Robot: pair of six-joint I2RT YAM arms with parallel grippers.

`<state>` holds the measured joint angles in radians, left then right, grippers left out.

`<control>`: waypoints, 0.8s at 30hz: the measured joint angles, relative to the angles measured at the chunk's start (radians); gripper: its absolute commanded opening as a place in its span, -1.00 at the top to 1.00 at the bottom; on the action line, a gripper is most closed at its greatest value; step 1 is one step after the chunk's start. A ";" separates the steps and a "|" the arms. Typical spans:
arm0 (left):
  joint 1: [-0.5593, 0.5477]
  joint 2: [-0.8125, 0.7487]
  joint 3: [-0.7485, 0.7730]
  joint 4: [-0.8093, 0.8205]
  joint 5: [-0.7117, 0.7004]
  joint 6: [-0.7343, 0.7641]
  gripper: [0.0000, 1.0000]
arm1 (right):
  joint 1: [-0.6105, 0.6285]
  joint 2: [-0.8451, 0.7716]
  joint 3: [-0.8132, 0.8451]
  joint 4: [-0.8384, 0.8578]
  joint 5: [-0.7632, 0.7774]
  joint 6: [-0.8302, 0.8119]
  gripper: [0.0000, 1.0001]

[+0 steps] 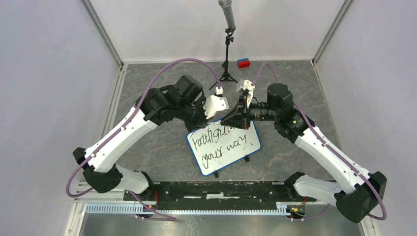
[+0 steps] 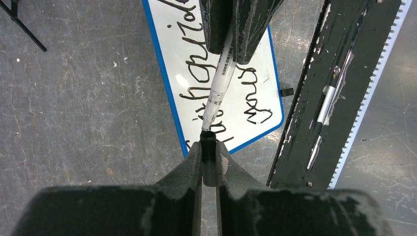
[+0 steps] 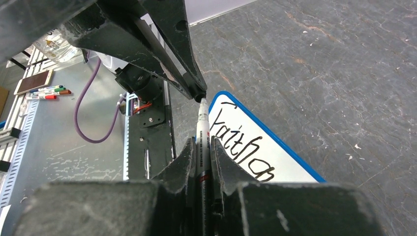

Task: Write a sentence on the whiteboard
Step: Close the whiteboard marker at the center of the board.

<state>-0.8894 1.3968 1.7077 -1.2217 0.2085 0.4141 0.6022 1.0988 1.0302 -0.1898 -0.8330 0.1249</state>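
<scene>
The whiteboard (image 1: 198, 158), white with a blue rim, lies tilted at the table's middle. The sentence (image 1: 219, 141) fills it in two black cursive lines. Both grippers meet above its far edge. My left gripper (image 1: 218, 119) is shut on a black marker cap (image 2: 208, 147). My right gripper (image 1: 232, 120) is shut on a white marker (image 3: 202, 129), whose tip sits at the cap's mouth (image 3: 199, 94). The left wrist view shows the marker (image 2: 220, 86) over the board (image 2: 165, 83) and the writing (image 2: 196, 78). The right wrist view shows the board (image 3: 290, 157) and the writing (image 3: 241, 142).
A microphone on a black tripod (image 1: 227, 54) stands at the back, with a red and blue block (image 1: 243, 63) beside it. A black rail (image 1: 216, 189) runs along the near edge. Several spare markers (image 3: 46, 92) lie on a side surface.
</scene>
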 measured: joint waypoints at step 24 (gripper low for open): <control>-0.014 0.001 0.001 0.047 0.037 0.095 0.95 | 0.006 0.009 0.000 0.017 -0.012 0.005 1.00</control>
<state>-0.9031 1.3979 1.7084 -1.1751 0.2451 0.5091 0.6086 1.1080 1.0302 -0.1730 -0.8452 0.1299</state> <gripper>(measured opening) 0.174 0.136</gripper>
